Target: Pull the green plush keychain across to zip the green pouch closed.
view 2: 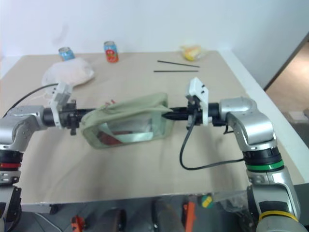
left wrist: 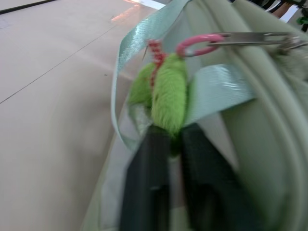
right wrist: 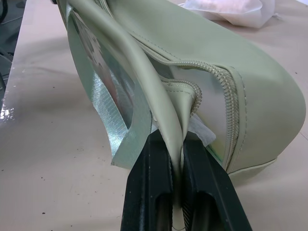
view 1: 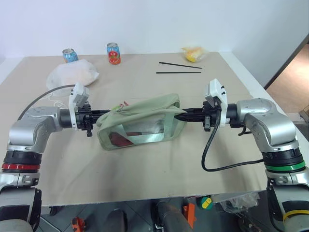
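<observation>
Pouch (view 1: 145, 123), pale green fabric with a clear side window, hangs stretched between the two grippers above the table (view 1: 159, 164), red contents showing through the window. Left gripper (left wrist: 174, 139) is closed on the lower end of the green plush keychain (left wrist: 168, 94), at the pouch's left end; a pink ring (left wrist: 197, 44) links the plush to a metal zipper pull (left wrist: 250, 37). Right gripper (right wrist: 177, 149) is clamped on a fold of fabric at the opposite end, beside the zipper teeth (right wrist: 231, 96).

Handling, judged: pouch is light, soft and floppy, so it needs the right-hand pinch as an anchor to keep the zipper line taut. Plush is fuzzy and compressible; it may slip or stretch on its cord, so a hold deep on its body, near the ring, looks safest. Zipper appears open along the top, so closing is not yet done.

Also on table: two cans (view 1: 113, 53), white bag (view 1: 72, 75), two black sticks (view 1: 178, 68).
</observation>
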Robot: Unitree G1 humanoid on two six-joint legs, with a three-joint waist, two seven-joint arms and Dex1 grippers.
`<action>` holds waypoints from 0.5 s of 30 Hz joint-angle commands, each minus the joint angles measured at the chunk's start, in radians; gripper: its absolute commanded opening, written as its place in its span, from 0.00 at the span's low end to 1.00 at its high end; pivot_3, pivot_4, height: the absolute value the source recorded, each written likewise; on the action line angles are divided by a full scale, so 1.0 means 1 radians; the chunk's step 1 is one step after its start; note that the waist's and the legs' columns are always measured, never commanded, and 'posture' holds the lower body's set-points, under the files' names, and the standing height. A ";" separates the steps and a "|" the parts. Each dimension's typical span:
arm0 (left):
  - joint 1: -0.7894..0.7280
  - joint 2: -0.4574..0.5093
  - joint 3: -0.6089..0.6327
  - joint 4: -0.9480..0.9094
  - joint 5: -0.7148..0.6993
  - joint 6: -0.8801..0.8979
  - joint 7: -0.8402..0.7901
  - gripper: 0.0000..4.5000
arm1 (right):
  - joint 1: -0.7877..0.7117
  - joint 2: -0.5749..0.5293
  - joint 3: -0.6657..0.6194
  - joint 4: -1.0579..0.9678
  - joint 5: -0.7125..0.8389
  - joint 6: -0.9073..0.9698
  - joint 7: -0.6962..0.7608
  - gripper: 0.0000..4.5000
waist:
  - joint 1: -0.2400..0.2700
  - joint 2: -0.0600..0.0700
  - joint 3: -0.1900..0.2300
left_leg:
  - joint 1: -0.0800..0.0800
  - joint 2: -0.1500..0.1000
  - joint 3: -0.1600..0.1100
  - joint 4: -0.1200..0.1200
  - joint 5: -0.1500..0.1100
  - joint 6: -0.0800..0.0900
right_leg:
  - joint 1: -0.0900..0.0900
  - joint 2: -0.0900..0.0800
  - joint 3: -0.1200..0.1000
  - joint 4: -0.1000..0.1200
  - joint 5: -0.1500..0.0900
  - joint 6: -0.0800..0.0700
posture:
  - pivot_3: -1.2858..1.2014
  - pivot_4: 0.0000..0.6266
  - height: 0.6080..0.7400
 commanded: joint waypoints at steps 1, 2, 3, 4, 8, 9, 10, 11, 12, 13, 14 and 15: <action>-0.024 0.009 0.041 0.007 0.026 -0.054 0.052 0.01 | -0.025 -0.001 -0.011 -0.004 0.005 -0.007 -0.002 0.00 | 0.000 0.000 0.000 | 0.000 0.000 0.000 0.000 0.000 0.000 | 0.000 0.000 0.000 0.000 0.000 0.000 | 0.52 0.24 1.00; -0.038 0.002 0.051 0.024 0.030 -0.060 0.077 0.01 | -0.025 0.000 -0.010 -0.004 0.005 -0.007 -0.001 0.00 | 0.000 0.000 0.000 | 0.000 0.000 0.000 0.000 0.000 0.000 | 0.000 0.000 0.000 0.000 0.000 0.000 | 0.52 0.24 1.00; -0.060 -0.009 0.067 0.040 0.025 -0.062 0.108 0.01 | -0.026 0.000 -0.009 -0.003 0.005 -0.008 -0.001 0.00 | 0.001 0.000 0.000 | 0.000 0.000 0.000 0.000 0.000 0.000 | 0.000 0.000 0.000 0.000 0.000 0.000 | 0.52 0.24 1.00; -0.081 -0.019 0.081 0.053 0.018 -0.063 0.135 0.01 | -0.027 0.001 -0.008 -0.002 0.004 -0.008 -0.002 0.00 | 0.001 0.000 0.000 | 0.000 0.000 0.000 0.000 0.000 0.000 | 0.000 0.000 0.000 0.000 0.000 0.000 | 0.52 0.24 1.00; -0.146 -0.055 0.130 0.056 -0.011 -0.057 0.212 0.01 | -0.030 0.003 -0.004 0.001 0.002 -0.009 0.000 0.00 | 0.001 0.000 0.000 | 0.000 0.000 0.000 0.001 0.000 0.000 | 0.000 0.000 0.000 0.000 0.000 0.000 | 0.52 0.24 1.00; -0.154 -0.061 0.142 0.035 -0.026 -0.046 0.219 0.01 | -0.030 0.003 -0.003 0.001 0.002 -0.010 0.000 0.00 | 0.000 0.000 0.000 | -0.001 0.000 0.000 0.001 0.000 0.000 | 0.000 0.000 0.000 0.000 0.000 0.000 | 0.52 0.24 1.00; -0.158 -0.063 0.149 0.013 -0.042 -0.036 0.221 0.01 | -0.031 0.003 -0.003 0.001 0.002 -0.010 0.001 0.00 | -0.001 0.000 0.000 | 0.000 0.000 0.000 0.001 0.000 0.000 | 0.000 0.000 0.000 0.000 0.000 0.000 | 0.52 0.24 1.00; -0.158 -0.062 0.153 -0.019 -0.058 -0.028 0.217 0.01 | -0.031 0.002 -0.002 0.001 0.002 -0.009 0.001 0.00 | -0.002 0.000 0.000 | 0.000 0.000 0.001 0.001 0.000 0.000 | 0.000 0.000 0.001 0.000 0.000 0.000 | 0.52 0.24 1.00; -0.154 -0.057 0.153 -0.050 -0.072 -0.020 0.210 0.01 | -0.031 0.002 -0.002 0.001 0.002 -0.009 0.002 0.00 | -0.002 0.000 0.000 | -0.001 0.000 0.001 0.001 0.000 0.000 | 0.000 -0.001 0.001 0.000 0.000 0.000 | 0.52 0.24 1.00; -0.148 -0.052 0.151 -0.077 -0.082 -0.017 0.202 0.01 | -0.031 0.001 -0.003 0.001 0.002 -0.009 0.003 0.00 | -0.002 0.000 0.000 | -0.001 0.000 0.001 0.001 0.000 0.000 | -0.001 0.000 0.001 0.000 0.000 0.000 | 0.52 0.24 1.00; -0.143 -0.046 0.150 -0.100 -0.092 -0.012 0.194 0.01 | -0.030 0.001 -0.003 0.001 0.002 -0.009 0.003 0.00 | -0.001 0.000 0.000 | -0.001 0.000 0.000 0.001 0.000 0.000 | -0.001 0.000 0.001 0.000 0.000 0.000 | 0.52 0.24 1.00; -0.135 -0.036 0.147 -0.126 -0.102 -0.003 0.181 0.01 | -0.031 0.000 -0.002 0.001 0.002 -0.009 0.003 0.00 | -0.001 0.000 0.000 | -0.001 0.000 0.000 0.001 0.000 0.000 | -0.001 0.000 0.001 0.000 0.000 0.000 | 0.52 0.24 1.00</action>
